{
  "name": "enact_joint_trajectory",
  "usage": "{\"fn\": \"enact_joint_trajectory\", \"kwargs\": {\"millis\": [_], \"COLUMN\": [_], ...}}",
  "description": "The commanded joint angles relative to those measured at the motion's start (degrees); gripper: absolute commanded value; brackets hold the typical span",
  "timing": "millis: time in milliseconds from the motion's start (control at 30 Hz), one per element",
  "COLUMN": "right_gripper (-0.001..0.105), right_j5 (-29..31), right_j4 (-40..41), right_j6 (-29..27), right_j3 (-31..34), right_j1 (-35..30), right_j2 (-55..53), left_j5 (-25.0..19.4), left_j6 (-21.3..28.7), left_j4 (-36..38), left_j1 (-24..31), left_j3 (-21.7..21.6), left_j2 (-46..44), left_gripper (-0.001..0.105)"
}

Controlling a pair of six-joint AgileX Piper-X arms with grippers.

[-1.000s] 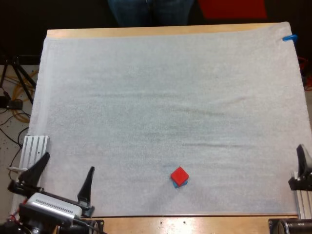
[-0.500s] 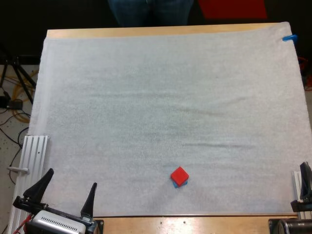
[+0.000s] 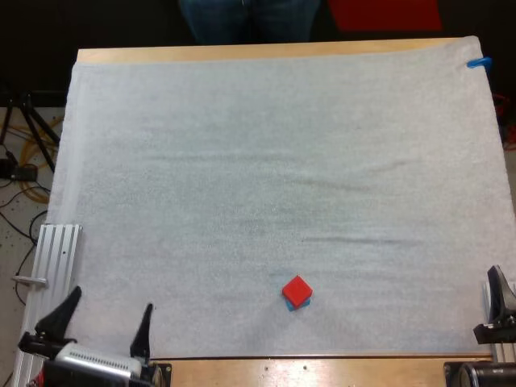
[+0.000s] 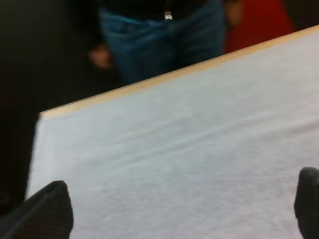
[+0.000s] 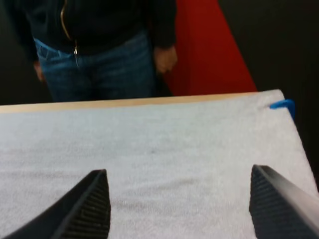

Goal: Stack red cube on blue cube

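**Red cube on blue cube, both claws open and clear**

The red cube (image 3: 297, 289) sits on top of the blue cube (image 3: 288, 305), turned slightly so a blue corner peeks out beneath. The pair is near the 6 o'clock edge of the white mat (image 3: 242, 161). The left gripper (image 3: 101, 321) hovers at the mat's 7 o'clock corner, fingers spread wide and holding nothing. The right gripper (image 5: 177, 172) is at the 4 o'clock edge, its fingers likewise apart and empty. A person (image 3: 246, 16) in jeans stands at 12 o'clock beyond the table (image 3: 242, 53).
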Motion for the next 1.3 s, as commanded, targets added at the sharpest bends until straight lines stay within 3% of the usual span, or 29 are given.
{"fn": "enact_joint_trajectory", "kwargs": {"millis": [0,300,600,867,1267], "right_gripper": [0.059,0.059,0.059,0.059,0.059], "right_j5": [-0.59,-4.1,-4.09,-4.09,-3.06], "right_j4": [-1.73,-3.49,-3.08,0.59,3.25], "right_j6": [-0.82,-0.81,-0.71,-1.46,-1.86], "right_j3": [0.82,6.99,9.7,9.68,9.86], "right_j1": [-0.13,-0.17,-0.17,-0.17,-0.17], "right_j2": [-2.28,-2.28,-2.18,-2.18,-2.18], "left_j5": [-1.69,-1.7,-1.7,-1.7,-1.7], "left_j6": [-0.17,-1.84,-1.91,-1.91,-2.76], "left_j4": [-2.13,-11.32,-14.72,-12.82,-12.58], "left_j1": [0.1,0.1,0.1,0.1,0.1], "left_j3": [0.77,8.61,16.12,19.52,19.64], "left_j2": [-8.05,-7.94,-7.97,-7.92,-7.92], "left_gripper": [0.087,0.087,0.087,0.087,0.087]}}
